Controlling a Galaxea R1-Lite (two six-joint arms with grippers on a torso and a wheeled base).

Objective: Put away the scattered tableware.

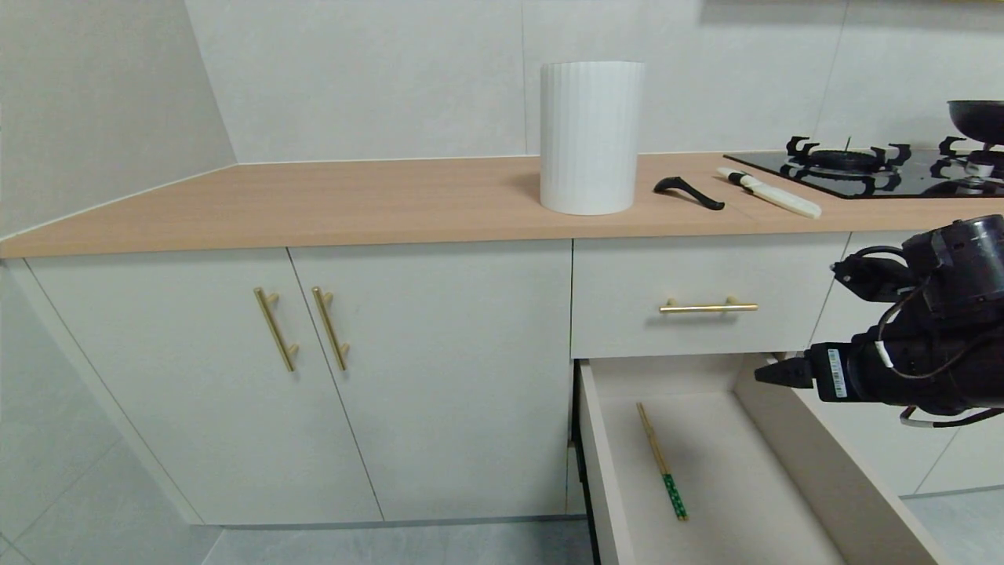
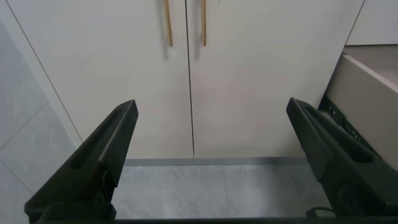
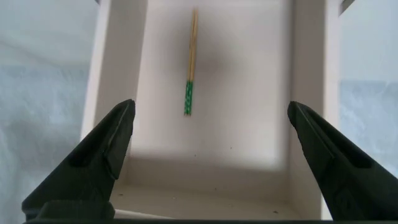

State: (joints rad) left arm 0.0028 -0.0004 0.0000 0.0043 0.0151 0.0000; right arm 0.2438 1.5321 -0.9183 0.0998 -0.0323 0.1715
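A: Kitchen, white cabinets under a wood bench (image 1: 314,196). What's nearest?

B: Lower drawer (image 1: 823,486) is pulled out, with a pair of green-ended chopsticks (image 1: 663,463) flat on its floor. The right hand (image 3: 209,109) hangs over it, fingers wide apart, nothing in them. The left hand (image 2: 211,106) is low near the floor facing the cabinet doors (image 2: 249,74), fingers also spread and empty.

A: And farther back?

B: On the bench there's a black utensil (image 1: 689,192) and a knife (image 1: 773,194), right of a tall white ribbed canister (image 1: 591,137). Hob (image 1: 863,169) with a pan (image 1: 976,118) is behind.

A: Risks?

B: Both pieces lie flat and thin, so I'd expect a pinch could skid off. The canister stands near the utensil, and a wide approach could knock it. The knife lies just beside the hob edge. Coming up from the drawer, the arm could catch the upper drawer's handle (image 1: 708,308) or the bench lip.

A: Views?

B: The right wrist view looks straight down into the drawer, and the chopsticks lie close together. The head view has the bench items. The left wrist view has the doors, the floor and the drawer's outer side.
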